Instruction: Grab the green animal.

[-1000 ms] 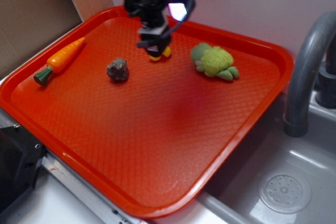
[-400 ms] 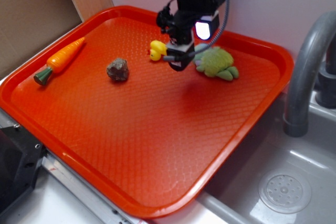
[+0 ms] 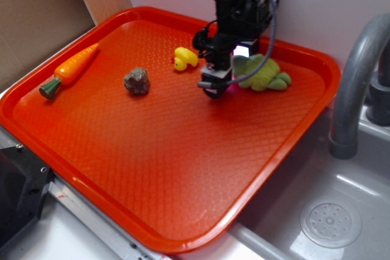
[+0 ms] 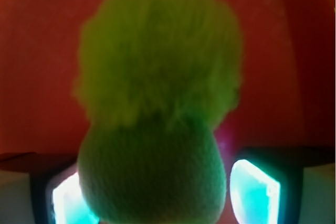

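Tool (image 3: pixel 214 84) stood low at the green animal's (image 3: pixel 263 73) head end, fingers apart, one each side of the head, not yet clamped. Risk, my judgement: closing on the head alone could let the soft plush slip out or skid toward the rim. Red tray (image 3: pixel 183 168) held the animal at 2 o'clock, duck (image 3: pixel 184 58) at 12, carrot (image 3: pixel 68 69) at 10, brown lump (image 3: pixel 137 81) near 11.

The end effector (image 3: pixel 214 86) is seen low over the far part of an orange tray (image 3: pixel 183 168), just beside the green animal (image 3: pixel 263 74), whose near side is partly hidden by it. A yellow duck (image 3: pixel 184 58) is seen to its left, then a grey-brown lump (image 3: pixel 137 81) and an orange carrot (image 3: pixel 70 69), while a grey tap (image 3: pixel 353 83) is seen over a sink (image 3: pixel 332 217) on the right
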`<state>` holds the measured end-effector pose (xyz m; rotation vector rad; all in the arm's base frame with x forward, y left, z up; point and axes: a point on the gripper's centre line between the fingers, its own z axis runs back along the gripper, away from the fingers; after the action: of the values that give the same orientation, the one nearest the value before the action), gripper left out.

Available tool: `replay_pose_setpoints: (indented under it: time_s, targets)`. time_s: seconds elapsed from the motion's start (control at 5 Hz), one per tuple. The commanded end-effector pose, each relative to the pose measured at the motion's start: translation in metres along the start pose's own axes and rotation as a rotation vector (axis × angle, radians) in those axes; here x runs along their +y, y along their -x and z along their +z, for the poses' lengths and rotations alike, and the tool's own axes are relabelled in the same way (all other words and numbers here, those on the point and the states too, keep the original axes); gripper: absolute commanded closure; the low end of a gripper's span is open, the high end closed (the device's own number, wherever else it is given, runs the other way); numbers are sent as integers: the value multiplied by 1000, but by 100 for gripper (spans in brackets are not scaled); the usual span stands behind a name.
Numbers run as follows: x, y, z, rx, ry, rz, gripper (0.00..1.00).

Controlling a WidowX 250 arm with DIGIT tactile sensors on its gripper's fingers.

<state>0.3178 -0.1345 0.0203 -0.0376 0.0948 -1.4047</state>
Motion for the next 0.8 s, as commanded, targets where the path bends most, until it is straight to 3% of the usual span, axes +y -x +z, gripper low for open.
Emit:
replay_pose_setpoints:
  time_s: [0.0, 0.2, 0.4, 0.6]
  targets:
    - [-31, -41, -7, -24, 22, -28, 6]
    - [-40, -43, -10, -27, 29, -2, 100]
    - [-52, -30, 4, -10, -17, 87, 100]
    - [-72, -3, 36, -32, -81, 339, 100]
